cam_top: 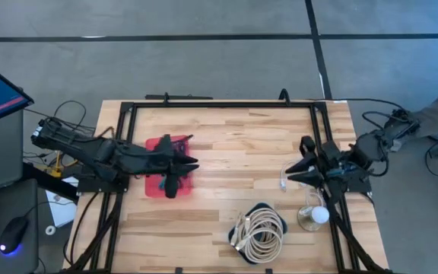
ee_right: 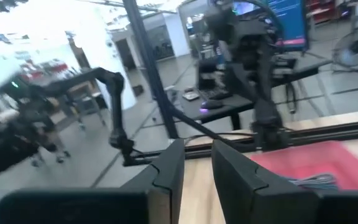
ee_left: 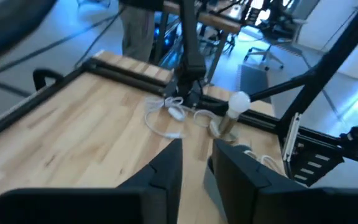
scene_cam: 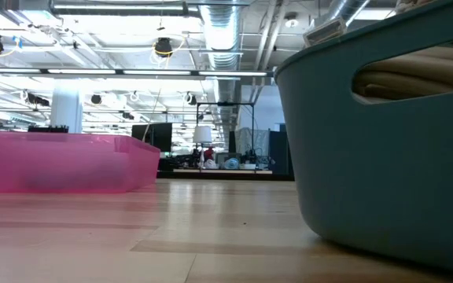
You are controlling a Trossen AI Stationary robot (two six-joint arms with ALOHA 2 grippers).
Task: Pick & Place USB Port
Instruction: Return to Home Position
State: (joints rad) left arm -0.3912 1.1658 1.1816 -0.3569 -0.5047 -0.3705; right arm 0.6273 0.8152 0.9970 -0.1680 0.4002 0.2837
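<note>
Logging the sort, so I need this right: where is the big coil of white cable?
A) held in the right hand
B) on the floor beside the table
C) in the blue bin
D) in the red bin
C: the coiled white cable lies inside the blue bin, apart from the red bin.
</note>
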